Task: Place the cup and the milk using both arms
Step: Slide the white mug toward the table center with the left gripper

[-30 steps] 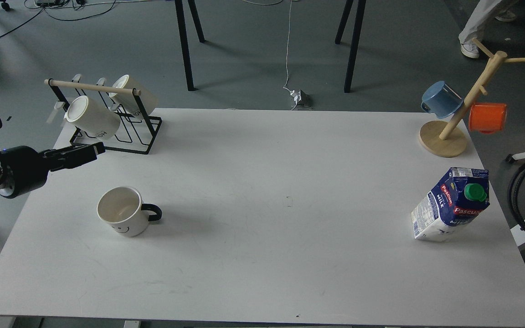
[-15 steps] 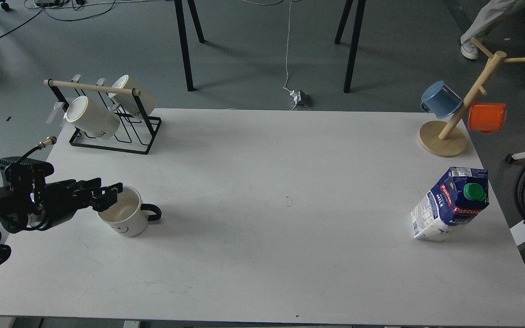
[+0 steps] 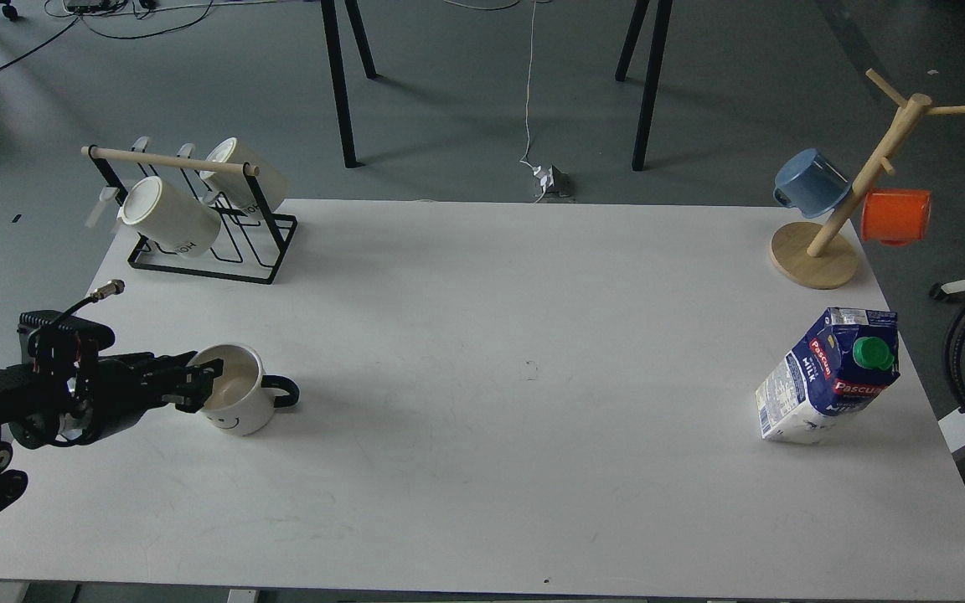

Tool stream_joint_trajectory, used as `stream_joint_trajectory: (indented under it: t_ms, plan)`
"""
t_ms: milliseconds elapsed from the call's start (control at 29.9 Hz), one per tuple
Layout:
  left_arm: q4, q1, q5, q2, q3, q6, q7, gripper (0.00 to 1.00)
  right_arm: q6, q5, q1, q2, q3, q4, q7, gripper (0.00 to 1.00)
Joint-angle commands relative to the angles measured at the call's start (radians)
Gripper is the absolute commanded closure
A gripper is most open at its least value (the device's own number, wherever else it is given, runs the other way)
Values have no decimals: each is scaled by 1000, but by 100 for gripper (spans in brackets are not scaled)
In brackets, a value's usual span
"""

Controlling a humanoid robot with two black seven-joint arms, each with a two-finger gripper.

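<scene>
The cup (image 3: 239, 402), a white mug with a black handle pointing right and a smiley face on its near side, stands upright at the table's left. My left gripper (image 3: 202, 383) comes in from the left and is at the cup's left rim. Its two dark fingers (image 3: 208, 368) hide the left wall of the cup. I cannot tell whether they touch it. The milk (image 3: 826, 377), a blue and white carton with a green cap, stands at the table's right, upright. My right gripper is out of view.
A black wire rack (image 3: 269, 251) with two cream mugs (image 3: 171, 216) stands at the back left. A wooden mug tree (image 3: 813, 255) with a blue cup (image 3: 809, 182) and an orange cup (image 3: 895, 216) stands at the back right. The white table (image 3: 491, 377) spans the view.
My left gripper has come down from beside the rack to the cup's left rim and now covers its left wall. The milk has not moved.
</scene>
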Motion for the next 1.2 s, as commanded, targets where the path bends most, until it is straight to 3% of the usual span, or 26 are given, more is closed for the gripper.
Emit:
stream_joint_trajectory:
  t_ms: [0,267,468,635,769,903,1036,1170]
  plan:
    - [0,0,49,3,2,-1,-18,89,0,1,-6,-1,1,1,1,1]
    - [12,-6,112,3,4,-1,-24,93,0,1,-27,-3,31,14,0,1]
    - [-26,-44,110,11,-10,-8,-94,97,0,1,-50,-8,49,20,0,1]
    - [-71,-171,109,0,-2,-105,-96,97,0,0,-107,-14,58,78,1,1]
    - [-110,-280,110,-93,-1,-212,-64,97,0,0,-136,-18,86,92,0,1]
    - [-106,-360,119,-224,2,-289,23,97,0,0,-144,-38,86,93,-2,1]
    - [-88,-382,210,-386,8,-307,132,96,0,0,-168,-52,87,113,0,1]
    - [-58,-377,310,-541,28,-358,145,95,0,0,-178,-58,93,120,0,1]
